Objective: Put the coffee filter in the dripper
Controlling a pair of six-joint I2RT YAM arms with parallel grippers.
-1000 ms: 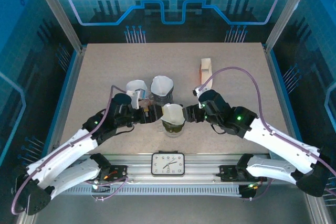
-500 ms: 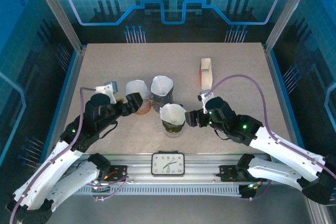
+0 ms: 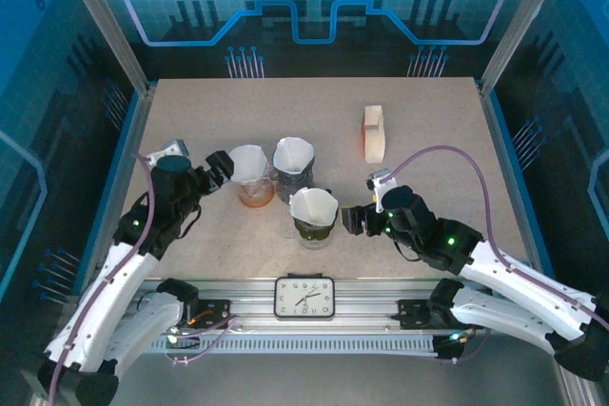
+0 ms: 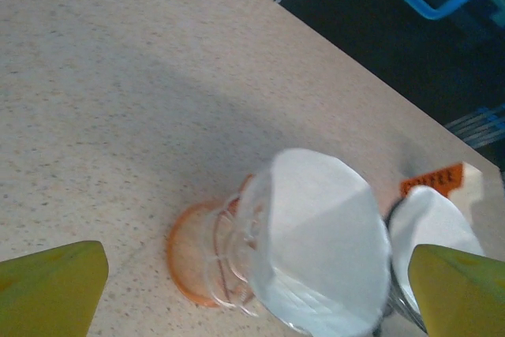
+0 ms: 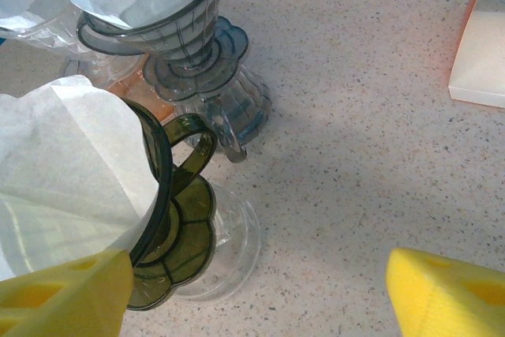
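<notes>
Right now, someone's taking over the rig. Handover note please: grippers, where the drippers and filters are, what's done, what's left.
Left gripper: open, empty, just left of the orange dripper.
Right gripper: open, empty, just right of the green dripper.
Things: orange, green and grey dripper grouped mid-table; a white paper filter sits in each.
Done: filter is in the dripper.
Left: probably just parking both arms.

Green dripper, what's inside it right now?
A white paper filter sits inside the green dripper, its edge standing above the rim. The paper covers the dripper's inner wall and bottom, so whether it is seated fully down cannot be seen.
</notes>
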